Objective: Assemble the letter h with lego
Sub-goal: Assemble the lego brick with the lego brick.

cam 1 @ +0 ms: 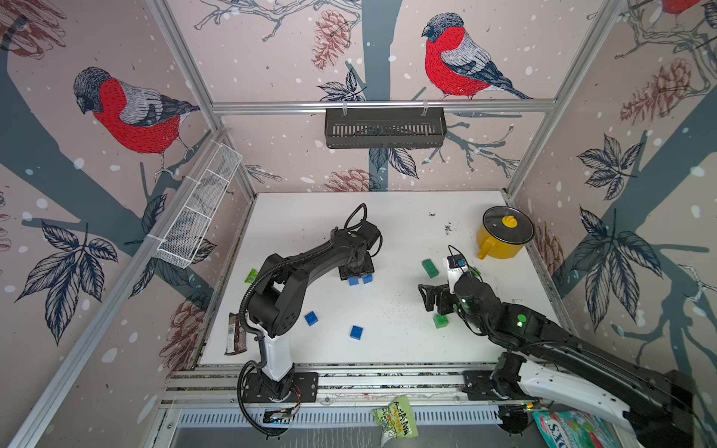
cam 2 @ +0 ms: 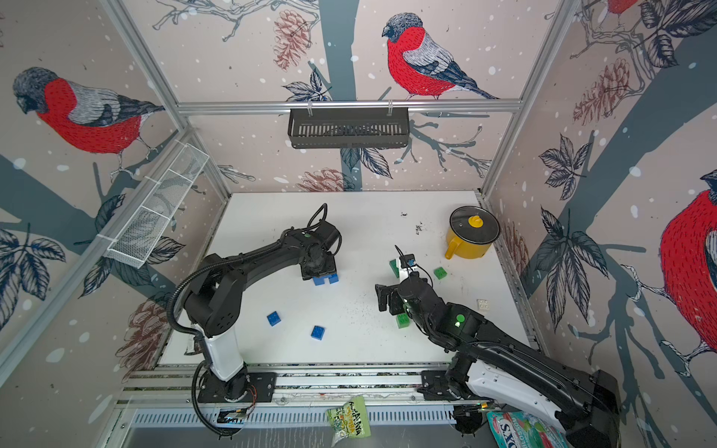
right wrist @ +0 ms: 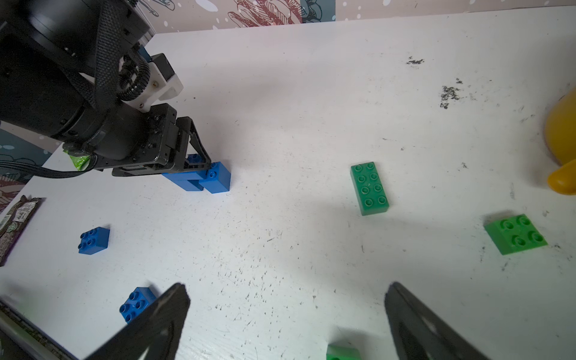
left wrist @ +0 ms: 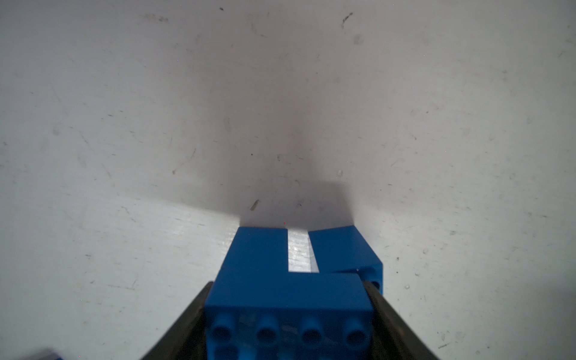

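Note:
My left gripper (left wrist: 288,293) is shut on the ends of an oblong blue lego brick (left wrist: 286,296), studs facing the camera. Two blue bricks (left wrist: 258,252) sit against its far side with a narrow gap between them, standing on the white table (cam 1: 388,232); the group shows in both top views (cam 1: 361,279) (cam 2: 326,279). My right gripper (right wrist: 286,299) hangs open over the table, also seen in a top view (cam 1: 426,296). Loose lego lies around: two square blue bricks (right wrist: 93,240) (right wrist: 137,304), an oblong green one (right wrist: 369,188), two square green ones (right wrist: 516,233) (cam 1: 441,320) and a white one (cam 2: 482,305).
A yellow pot with a glass lid (cam 1: 504,232) stands at the back right. A dark snack wrapper (cam 1: 235,333) and a light-green packet (cam 1: 251,275) lie by the left edge. A black basket (cam 1: 384,128) hangs on the back wall, a white mesh one (cam 1: 198,209) on the left wall.

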`<state>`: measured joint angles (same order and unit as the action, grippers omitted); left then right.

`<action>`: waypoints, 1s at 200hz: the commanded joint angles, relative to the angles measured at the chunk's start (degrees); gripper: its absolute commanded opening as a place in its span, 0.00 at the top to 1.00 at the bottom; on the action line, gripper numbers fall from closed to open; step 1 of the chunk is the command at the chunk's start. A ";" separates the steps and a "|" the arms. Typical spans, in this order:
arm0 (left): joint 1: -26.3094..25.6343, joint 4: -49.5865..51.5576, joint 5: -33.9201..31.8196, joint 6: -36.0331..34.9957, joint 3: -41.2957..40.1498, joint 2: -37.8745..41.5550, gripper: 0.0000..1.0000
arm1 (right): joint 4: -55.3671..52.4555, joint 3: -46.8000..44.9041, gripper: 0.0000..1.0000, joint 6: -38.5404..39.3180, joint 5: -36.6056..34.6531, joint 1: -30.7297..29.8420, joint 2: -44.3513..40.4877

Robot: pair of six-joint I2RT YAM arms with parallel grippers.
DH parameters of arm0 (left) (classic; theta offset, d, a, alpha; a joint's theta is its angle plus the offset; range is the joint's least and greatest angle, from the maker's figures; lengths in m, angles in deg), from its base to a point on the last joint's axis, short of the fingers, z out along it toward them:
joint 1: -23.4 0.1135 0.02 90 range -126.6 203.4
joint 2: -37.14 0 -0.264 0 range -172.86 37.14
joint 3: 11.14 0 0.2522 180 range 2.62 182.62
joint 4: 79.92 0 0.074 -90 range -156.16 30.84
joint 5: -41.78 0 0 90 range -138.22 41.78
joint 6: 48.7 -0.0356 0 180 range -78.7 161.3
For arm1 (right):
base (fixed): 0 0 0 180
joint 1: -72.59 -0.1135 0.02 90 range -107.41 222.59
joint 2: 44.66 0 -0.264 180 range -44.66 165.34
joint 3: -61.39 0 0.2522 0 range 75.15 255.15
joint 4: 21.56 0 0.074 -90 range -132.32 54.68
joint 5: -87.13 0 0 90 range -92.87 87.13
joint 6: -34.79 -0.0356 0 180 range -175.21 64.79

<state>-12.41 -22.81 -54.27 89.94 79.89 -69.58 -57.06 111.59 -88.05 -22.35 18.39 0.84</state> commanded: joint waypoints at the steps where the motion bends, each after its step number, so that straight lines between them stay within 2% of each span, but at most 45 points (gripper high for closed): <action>1: -0.22 0.38 -0.54 1.17 0.09 -0.25 0.38 | 1.70 0.03 0.01 0.58 0.41 0.05 -0.04; 97: -0.49 1.62 -1.69 1.26 0.82 -1.29 0.38 | 1.79 0.03 0.00 0.62 0.68 0.05 0.00; 200: -0.48 5.26 -2.22 -3.88 0.75 -3.56 0.39 | 1.79 0.03 0.00 0.73 1.28 0.04 -0.18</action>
<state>-12.87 -22.44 -55.23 87.82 81.82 -71.72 -56.18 111.55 -88.03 -21.50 18.48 0.73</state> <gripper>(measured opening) 0.667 0.994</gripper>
